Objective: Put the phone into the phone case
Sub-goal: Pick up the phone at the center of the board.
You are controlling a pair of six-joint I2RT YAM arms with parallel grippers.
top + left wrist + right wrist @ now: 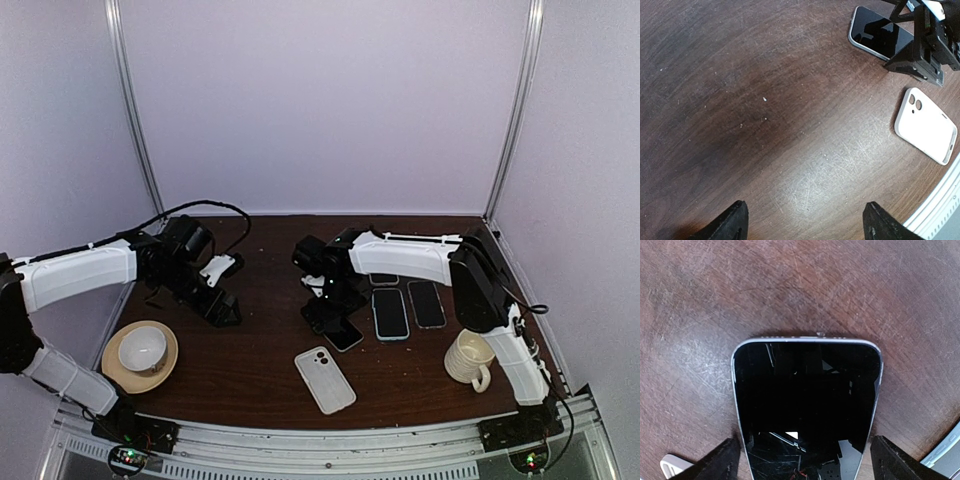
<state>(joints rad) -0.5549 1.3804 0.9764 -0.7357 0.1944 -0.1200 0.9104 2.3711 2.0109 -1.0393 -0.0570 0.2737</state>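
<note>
White-shelled arms (80,275), black joints, black cable (200,205), black left tool (225,313) and right tool (326,320).

You see a cup (141,349) on a saucer (112,365) left on the worktop (250,375), a seemingly ribbed mug (468,358) right.

I see the phone (345,335) mid-table, the phone case (325,380) just nearer, 3 other phones (390,313) to its right, a mug (468,358) near-right, and a bowl (141,349) near-left.

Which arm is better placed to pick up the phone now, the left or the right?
Right. The right gripper straddles the phone; the left gripper hangs open over the table, away from both phone and phone case.
</note>
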